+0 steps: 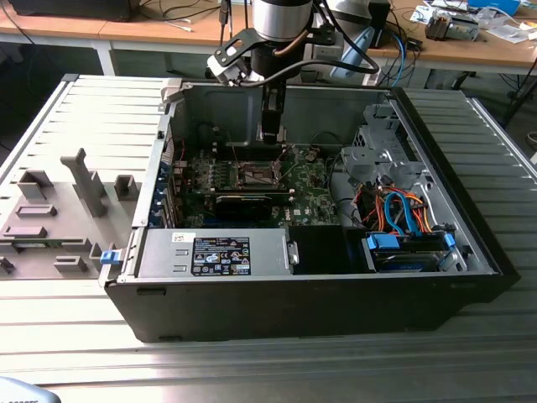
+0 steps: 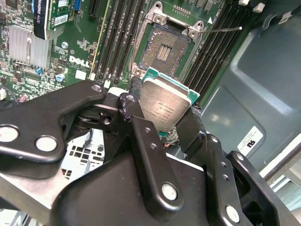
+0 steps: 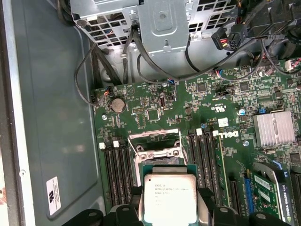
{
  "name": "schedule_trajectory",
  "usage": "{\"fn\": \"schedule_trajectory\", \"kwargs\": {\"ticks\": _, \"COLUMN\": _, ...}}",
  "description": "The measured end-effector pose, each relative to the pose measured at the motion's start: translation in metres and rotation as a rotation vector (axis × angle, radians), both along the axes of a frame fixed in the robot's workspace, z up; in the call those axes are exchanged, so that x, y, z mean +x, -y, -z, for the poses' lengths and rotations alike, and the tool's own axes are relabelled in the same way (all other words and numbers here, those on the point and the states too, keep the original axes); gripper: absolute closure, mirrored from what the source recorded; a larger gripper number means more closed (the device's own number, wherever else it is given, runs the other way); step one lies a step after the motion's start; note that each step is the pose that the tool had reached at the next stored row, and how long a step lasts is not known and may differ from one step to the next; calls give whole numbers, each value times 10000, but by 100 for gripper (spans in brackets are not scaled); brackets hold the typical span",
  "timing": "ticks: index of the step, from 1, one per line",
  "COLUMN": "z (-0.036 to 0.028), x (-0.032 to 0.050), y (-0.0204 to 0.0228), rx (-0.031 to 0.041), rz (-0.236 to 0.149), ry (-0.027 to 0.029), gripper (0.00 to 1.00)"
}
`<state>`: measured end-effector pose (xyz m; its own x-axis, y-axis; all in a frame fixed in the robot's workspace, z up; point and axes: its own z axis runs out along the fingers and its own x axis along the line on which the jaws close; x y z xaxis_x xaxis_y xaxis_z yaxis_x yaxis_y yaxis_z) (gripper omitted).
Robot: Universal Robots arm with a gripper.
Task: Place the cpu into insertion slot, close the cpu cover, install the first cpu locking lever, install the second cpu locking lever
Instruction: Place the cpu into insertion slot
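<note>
My gripper [image 2: 162, 120] is shut on the cpu [image 2: 164, 104], a flat silver-faced square chip with a green edge, clamped between two black fingers [image 2: 189, 126]. The cpu hangs tilted just above the green board, close to the insertion slot [image 2: 164, 49], whose dark centre lies uncovered inside its metal rim. A thin lever rod [image 2: 223, 30] sticks out from one corner of the slot. In the first wrist view the cpu [image 3: 169, 197] overlaps the near edge of the insertion slot [image 3: 155, 141]. In the exterior view the gripper [image 1: 270, 128] reaches down into the open computer case above the slot [image 1: 256, 175].
Rows of black memory slots [image 2: 120, 37] flank the socket on both sides. A long black card [image 1: 243, 201] lies in front of it, a finned heatsink [image 3: 275, 128] off to one side, and a drive cage with coloured cables [image 1: 394, 210] at the exterior view's right. Case walls [image 1: 218, 105] enclose the board.
</note>
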<state>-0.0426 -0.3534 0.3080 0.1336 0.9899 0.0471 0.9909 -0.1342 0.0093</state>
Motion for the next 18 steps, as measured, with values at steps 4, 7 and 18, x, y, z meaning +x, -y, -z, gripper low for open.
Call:
{"fn": "schedule_trajectory", "kwargs": {"ticks": 4, "z": 0, "x": 0, "y": 0, "rx": 0, "rz": -23, "ry": 1, "gripper": 46}}
{"fn": "schedule_trajectory", "kwargs": {"ticks": 7, "z": 0, "x": -1, "y": 0, "rx": -1, "rz": -183, "ry": 0, "gripper": 46}}
{"fn": "schedule_trajectory", "kwargs": {"ticks": 18, "z": 1, "x": 0, "y": 0, "rx": 1, "rz": -1437, "ry": 0, "gripper": 46}}
